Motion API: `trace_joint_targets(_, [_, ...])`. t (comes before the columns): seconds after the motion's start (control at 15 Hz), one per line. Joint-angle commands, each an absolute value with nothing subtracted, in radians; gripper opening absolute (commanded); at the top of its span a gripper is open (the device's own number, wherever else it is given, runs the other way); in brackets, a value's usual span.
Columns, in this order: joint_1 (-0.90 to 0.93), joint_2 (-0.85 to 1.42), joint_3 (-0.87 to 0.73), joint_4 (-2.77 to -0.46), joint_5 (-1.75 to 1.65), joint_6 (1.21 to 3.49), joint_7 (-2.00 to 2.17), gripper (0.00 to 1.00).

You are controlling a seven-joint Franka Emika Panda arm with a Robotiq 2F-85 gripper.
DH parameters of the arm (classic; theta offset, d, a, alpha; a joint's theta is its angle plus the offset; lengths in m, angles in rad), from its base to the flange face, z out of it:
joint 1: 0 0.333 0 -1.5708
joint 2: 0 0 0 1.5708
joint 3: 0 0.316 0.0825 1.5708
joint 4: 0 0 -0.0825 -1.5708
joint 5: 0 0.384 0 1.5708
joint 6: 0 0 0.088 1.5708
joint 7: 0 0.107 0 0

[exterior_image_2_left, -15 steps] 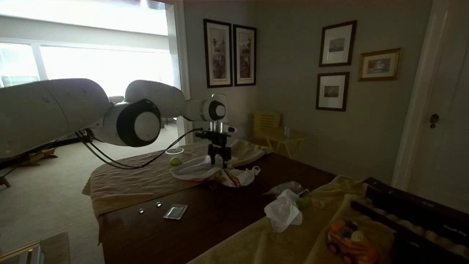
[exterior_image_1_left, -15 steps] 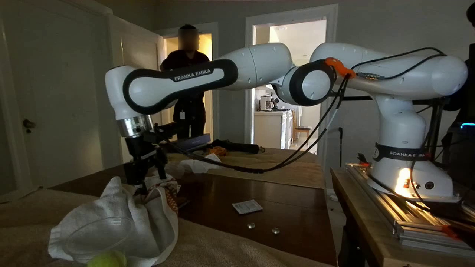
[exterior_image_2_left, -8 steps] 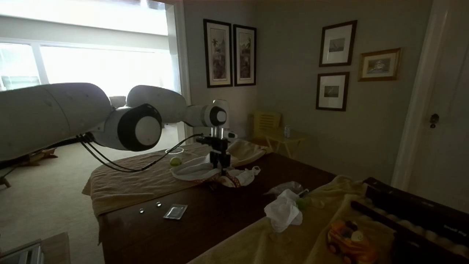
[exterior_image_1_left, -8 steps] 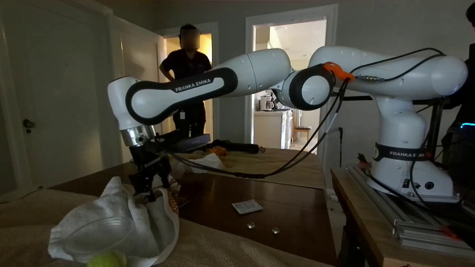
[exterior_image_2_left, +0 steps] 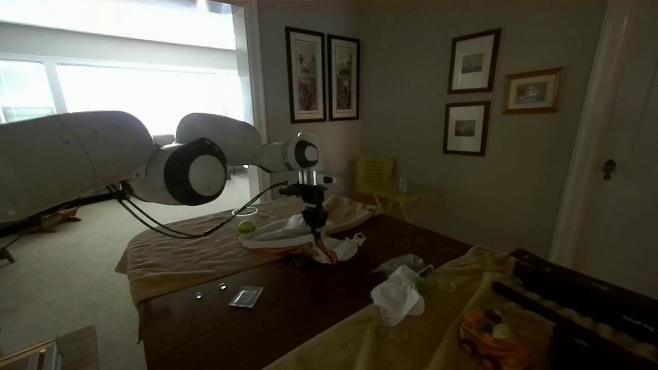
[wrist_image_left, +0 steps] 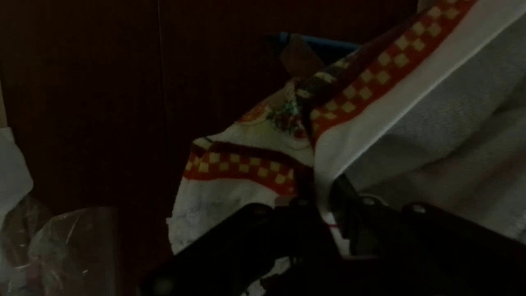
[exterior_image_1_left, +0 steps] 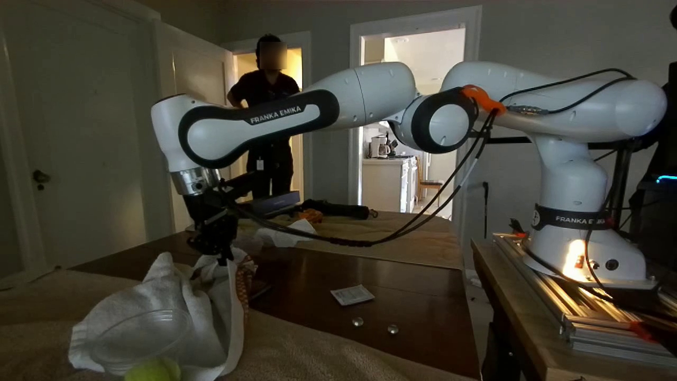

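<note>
One white towel (wrist_image_left: 372,121), edged in checkered red, seems pinched between the shadowed jaws.

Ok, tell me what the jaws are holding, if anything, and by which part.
A towel: the jaws are closed on its white border, where the cloth folds up beside the red checkered band.

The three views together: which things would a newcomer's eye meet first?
Probably the big white robot arm, stretched out over the table. Its gripper pinches a white towel with a red-checkered border. In an exterior view, an orange toy car sits at lower right.
</note>
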State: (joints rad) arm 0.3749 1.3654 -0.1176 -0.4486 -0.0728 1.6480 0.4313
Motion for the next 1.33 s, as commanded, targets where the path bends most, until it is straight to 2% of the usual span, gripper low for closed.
trace_joint_targets(0.0, [0.385, 1.329, -0.120, -0.455, -0.108, 1.596, 0.455, 0.00])
trace_joint_targets(0.27, [0.387, 1.284, -0.055, -0.468, -0.081, 1.464, 0.270, 0.01])
trace_joint_targets(0.87, [0.399, 1.231, 0.054, -0.460, -0.066, 1.479, -0.149, 0.01])
trace_joint_targets(1.27, [0.378, 1.210, 0.070, -0.470, -0.036, 1.433, -0.024, 0.01])
